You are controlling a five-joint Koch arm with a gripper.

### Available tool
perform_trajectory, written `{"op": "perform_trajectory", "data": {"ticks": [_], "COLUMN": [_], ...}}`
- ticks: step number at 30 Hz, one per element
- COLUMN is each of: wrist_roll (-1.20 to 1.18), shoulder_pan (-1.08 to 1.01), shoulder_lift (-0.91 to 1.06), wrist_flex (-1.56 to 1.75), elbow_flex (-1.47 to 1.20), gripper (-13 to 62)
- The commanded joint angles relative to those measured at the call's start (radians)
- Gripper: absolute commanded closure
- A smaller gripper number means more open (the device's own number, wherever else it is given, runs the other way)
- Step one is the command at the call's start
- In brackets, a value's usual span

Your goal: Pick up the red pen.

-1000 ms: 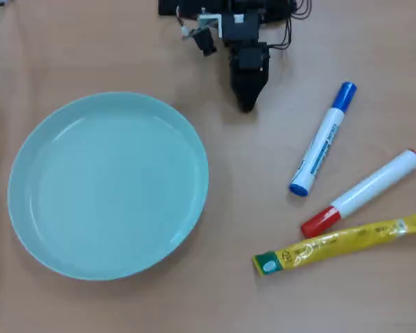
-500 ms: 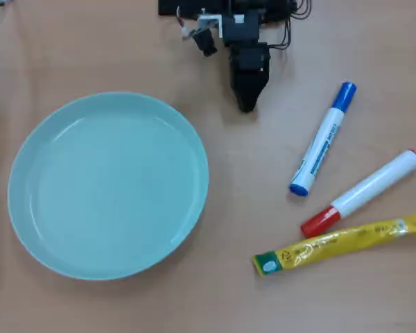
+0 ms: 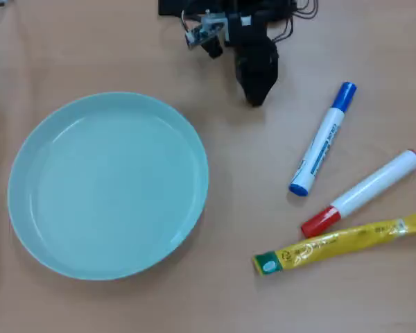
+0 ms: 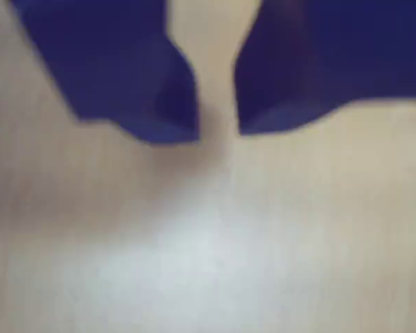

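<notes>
In the overhead view the red pen (image 3: 364, 192) lies slanted on the wooden table at the right, red cap toward the lower left. My black gripper (image 3: 255, 99) is at the top centre, pointing down, well up and left of the pen and apart from it. The blurred wrist view shows only bare table under the gripper (image 4: 217, 130). Its two dark jaws stand a narrow gap apart, so it is open with nothing between them. The pen is out of the wrist view.
A blue-capped white marker (image 3: 322, 142) lies between the gripper and the red pen. A flat yellow tube (image 3: 340, 243) lies just below the red pen, close to its cap. A large pale-teal plate (image 3: 194, 139) fills the left half.
The arm has turned slightly, so the gripper tip has shifted a little to the right and up. The pens, tube and plate have not moved.
</notes>
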State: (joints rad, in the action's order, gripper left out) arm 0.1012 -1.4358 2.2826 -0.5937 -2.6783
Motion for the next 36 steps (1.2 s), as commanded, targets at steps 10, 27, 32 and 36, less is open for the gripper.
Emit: {"op": "perform_trajectory", "data": {"ticks": [10, 27, 32, 36], "wrist_roll": [0.008, 0.084, 0.077, 0.072], "shoulder_pan": [0.084, 0.183, 0.225, 0.270], "shoulder_lift": [0.052, -0.471, -0.594, -0.670], "wrist_flex": [-0.471, -0.946, -1.054, -1.101], "elbow_flex": [0.526, 1.331, 1.543, 1.680], "gripper": [41.4, 34.8, 34.2, 31.5]}}
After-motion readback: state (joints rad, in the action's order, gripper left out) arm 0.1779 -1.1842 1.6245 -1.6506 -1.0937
